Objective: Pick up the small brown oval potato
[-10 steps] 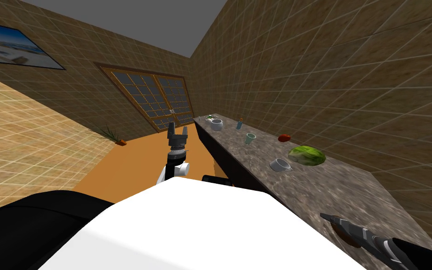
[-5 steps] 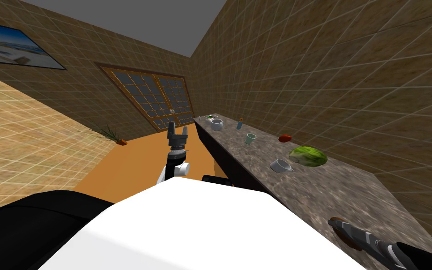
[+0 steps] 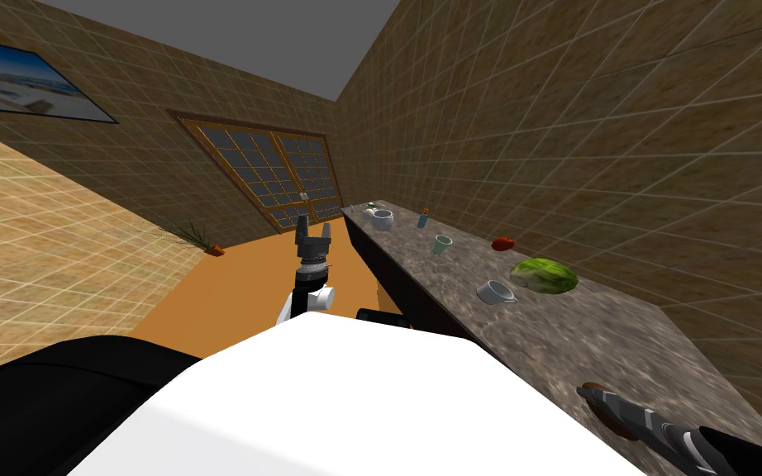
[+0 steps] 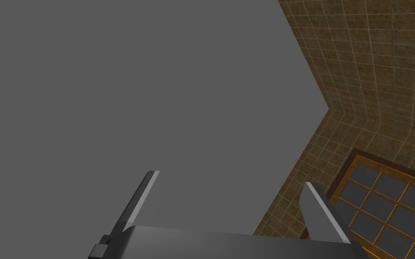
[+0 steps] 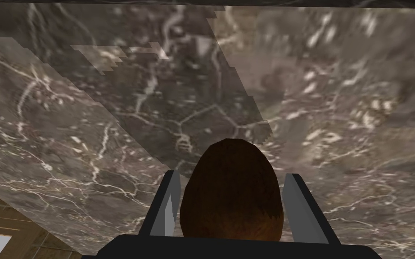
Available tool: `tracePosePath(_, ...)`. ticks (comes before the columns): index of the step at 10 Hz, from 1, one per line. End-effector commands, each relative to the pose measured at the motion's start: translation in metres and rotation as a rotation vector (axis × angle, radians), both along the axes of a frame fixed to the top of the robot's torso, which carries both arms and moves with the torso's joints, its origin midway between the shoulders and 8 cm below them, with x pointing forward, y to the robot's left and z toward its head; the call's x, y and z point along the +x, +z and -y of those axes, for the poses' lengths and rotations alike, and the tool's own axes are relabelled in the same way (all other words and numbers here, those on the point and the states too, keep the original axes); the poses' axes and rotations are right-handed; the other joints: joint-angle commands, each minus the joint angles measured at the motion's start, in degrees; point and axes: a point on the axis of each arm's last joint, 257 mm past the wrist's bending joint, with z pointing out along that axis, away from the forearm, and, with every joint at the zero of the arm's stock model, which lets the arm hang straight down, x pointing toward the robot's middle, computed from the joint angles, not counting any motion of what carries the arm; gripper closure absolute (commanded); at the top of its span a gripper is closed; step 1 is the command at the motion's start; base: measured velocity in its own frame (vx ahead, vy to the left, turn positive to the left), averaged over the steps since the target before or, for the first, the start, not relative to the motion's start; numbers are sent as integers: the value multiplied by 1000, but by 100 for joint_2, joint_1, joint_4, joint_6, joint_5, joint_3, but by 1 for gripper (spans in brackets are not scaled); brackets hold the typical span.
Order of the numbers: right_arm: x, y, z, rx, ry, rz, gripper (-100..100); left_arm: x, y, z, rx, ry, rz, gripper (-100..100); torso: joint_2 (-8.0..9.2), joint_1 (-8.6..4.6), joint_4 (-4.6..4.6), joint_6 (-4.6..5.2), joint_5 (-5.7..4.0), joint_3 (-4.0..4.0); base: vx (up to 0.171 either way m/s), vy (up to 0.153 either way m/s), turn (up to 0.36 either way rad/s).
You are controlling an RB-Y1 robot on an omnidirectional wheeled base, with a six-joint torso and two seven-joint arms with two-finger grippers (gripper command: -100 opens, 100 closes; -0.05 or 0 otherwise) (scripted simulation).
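A long, dark marbled worktop [image 3: 553, 330] runs along a tiled wall [image 3: 619, 149]. The small brown oval potato [image 5: 231, 193] lies on it at the end nearest the robot. The right tool [image 5: 232, 175] is narrowed around the potato, one thin finger against each long side, with the potato's broad end set deep toward the tool's dark box. Likely trouble, largest first: the tool sits very low over the worktop, so a lift that drifts sideways could scrape the stone. The potato is rounded and looks smooth, so the thin blades may let it twist or squirt forward out of the grip. It is hard to judge whether the fingers press firmly or merely touch. As for room, the wall stands apart from the potato. The worktop's front edge lies near the potato on the robot's side, so a dropped potato could roll off to the floor [image 3: 247, 289]. A green rounded vegetable [image 3: 543, 275] and a white cup [image 3: 495, 291] sit well apart from the potato, farther along. The left tool [image 3: 312, 230] is wide open, well away from the potato.
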Motion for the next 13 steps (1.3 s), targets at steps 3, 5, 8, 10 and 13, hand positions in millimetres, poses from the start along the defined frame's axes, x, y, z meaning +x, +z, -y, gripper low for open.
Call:
tracePosePath(3, 6, 3, 0, 1, 3, 1, 100, 0, 0, 0, 0, 0, 0, 0, 4, 4, 1, 1, 1, 2, -9, 5, -17)
tracePosePath(5, 15, 8, 0, 0, 1, 5, 100, 0, 0, 0, 0, 0, 0, 0, 5, 5, 1, 3, 3, 3, -19, 3, -38)
tracePosePath(8, 27, 14, -2, 2, 20, -1, 100, 0, 0, 0, 0, 0, 0, 0, 5, 6, 1, 0, 4, 2, -17, 6, -28)
tracePosePath(10, 35, 18, -3, 3, 27, -2, 100, 0, 0, 0, 0, 0, 0, 0, 10, 8, 2, 1, 2, 6, -29, 8, -48)
tracePosePath(13, 35, 18, -3, 4, 24, -2, 0, 0, 0, 0, 0, 0, 0, 0, 4, 3, 1, 1, 2, 2, -3, 0, 1)
